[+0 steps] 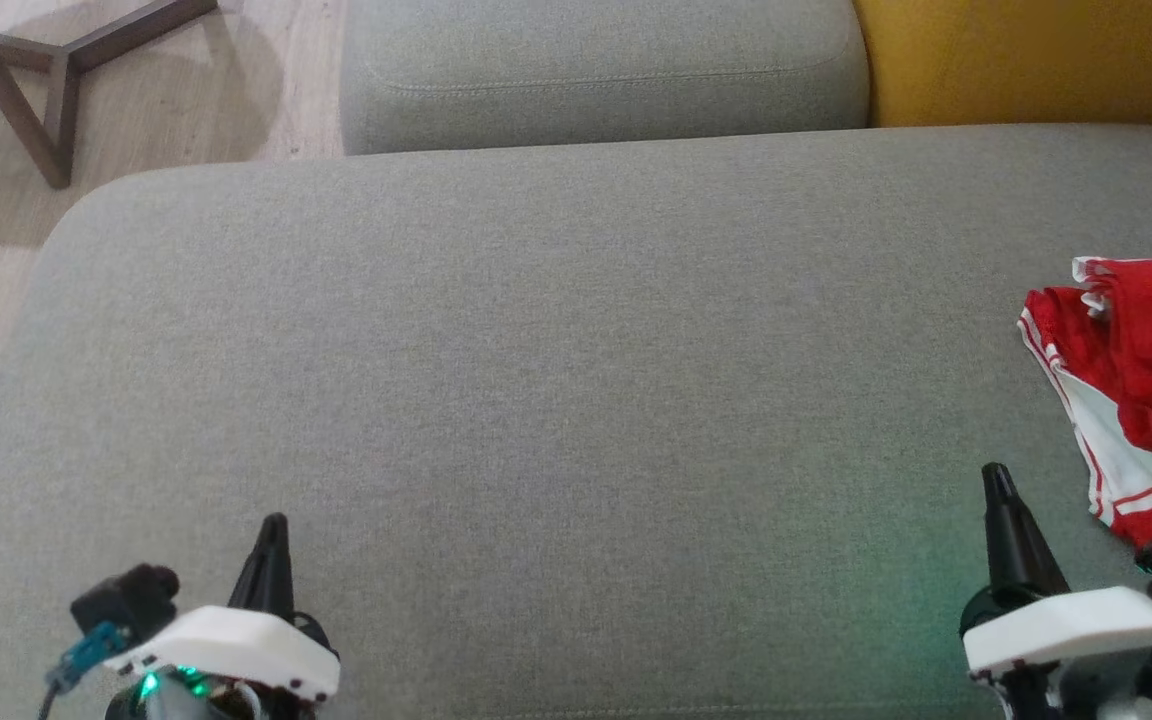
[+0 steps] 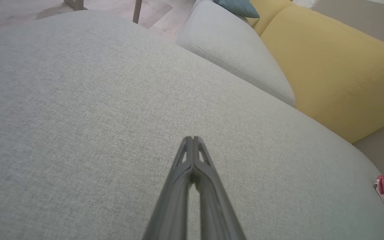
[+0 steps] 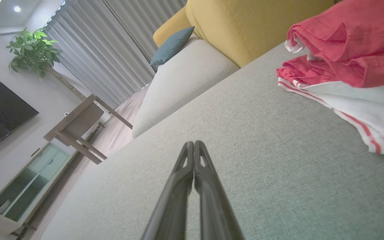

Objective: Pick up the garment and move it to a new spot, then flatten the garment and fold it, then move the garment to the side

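- Fingers on both arms are pressed together, empty: left fingers (image 2: 193,141) over the near left of the grey cushion (image 1: 576,380), right fingers (image 3: 194,146) over its near right.
- Red-and-white garment (image 1: 1141,370) lies loosely folded at the cushion's right edge, beyond the right fingers.

The red garment (image 1: 1151,350), with a white panel and red-striped trim, is lying folded in a loose stack at the right edge of the grey seat cushion (image 1: 556,400), its folds overlapping.

Red, white-striped garment (image 1: 1146,380), grey cushion (image 1: 536,380)
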Tool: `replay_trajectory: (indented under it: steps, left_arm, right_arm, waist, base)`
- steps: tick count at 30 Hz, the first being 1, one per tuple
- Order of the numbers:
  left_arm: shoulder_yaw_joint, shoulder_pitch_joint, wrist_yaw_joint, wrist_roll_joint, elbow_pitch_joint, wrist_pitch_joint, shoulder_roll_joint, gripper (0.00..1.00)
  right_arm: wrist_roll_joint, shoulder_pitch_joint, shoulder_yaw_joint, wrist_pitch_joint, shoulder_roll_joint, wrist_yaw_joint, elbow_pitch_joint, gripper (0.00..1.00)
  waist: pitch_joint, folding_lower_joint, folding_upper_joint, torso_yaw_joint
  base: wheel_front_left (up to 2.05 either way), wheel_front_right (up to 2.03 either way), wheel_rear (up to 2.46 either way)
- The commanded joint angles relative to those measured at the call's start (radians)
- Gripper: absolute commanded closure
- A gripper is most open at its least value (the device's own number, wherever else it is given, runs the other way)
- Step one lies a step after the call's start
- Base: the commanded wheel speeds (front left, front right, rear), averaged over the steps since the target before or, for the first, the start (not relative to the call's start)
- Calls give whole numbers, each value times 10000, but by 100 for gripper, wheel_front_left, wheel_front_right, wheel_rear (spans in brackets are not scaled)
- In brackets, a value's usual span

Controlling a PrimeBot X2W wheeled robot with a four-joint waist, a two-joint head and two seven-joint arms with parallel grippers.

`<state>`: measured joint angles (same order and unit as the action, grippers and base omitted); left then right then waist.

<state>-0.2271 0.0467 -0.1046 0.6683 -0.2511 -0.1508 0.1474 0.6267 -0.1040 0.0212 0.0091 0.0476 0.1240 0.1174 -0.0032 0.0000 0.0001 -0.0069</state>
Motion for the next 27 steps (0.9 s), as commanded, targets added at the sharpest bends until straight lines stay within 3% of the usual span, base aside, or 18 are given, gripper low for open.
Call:
replay_trajectory:
  steps: [1, 27]
  left_arm:
    - [367, -622, 130, 479, 287, 103, 32, 100]
    - [1177, -893, 813, 3327, 228, 782, -186, 100]
  right_arm:
    - [526, 614, 19, 55, 189, 24, -229, 100]
    - [3495, 1065, 163, 250, 236, 37, 225, 100]
  waist:
    - [2, 0, -1, 3]
    - [22, 0, -1, 23]
  base:
    - [0, 0, 0]
    - [0, 0, 0]
